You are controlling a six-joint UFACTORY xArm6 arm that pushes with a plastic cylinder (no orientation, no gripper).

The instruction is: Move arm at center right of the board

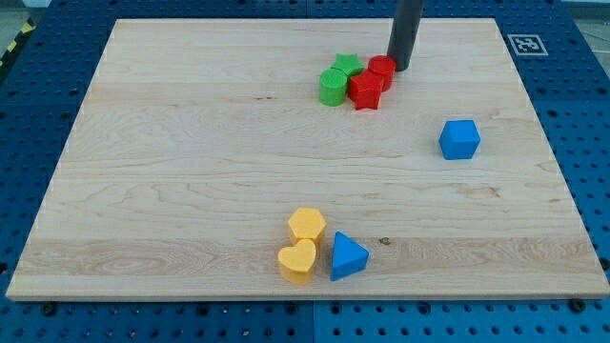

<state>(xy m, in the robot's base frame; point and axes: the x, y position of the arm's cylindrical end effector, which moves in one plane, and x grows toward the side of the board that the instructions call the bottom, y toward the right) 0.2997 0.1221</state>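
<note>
My tip (398,67) rests on the wooden board (191,171) near the view's top, right of centre. It stands just right of a red cylinder (381,70), very close to it. A red star-shaped block (365,90) lies just below and left of the cylinder. A green star (346,65) and a green cylinder (332,86) sit to the left of the red pair. A blue cube (459,139) lies alone at the view's right, below and right of my tip.
A yellow hexagon (307,225), a yellow heart (297,260) and a blue triangle (348,255) cluster near the view's bottom centre. A black-and-white marker tag (527,44) sits at the board's top right corner. Blue perforated table surrounds the board.
</note>
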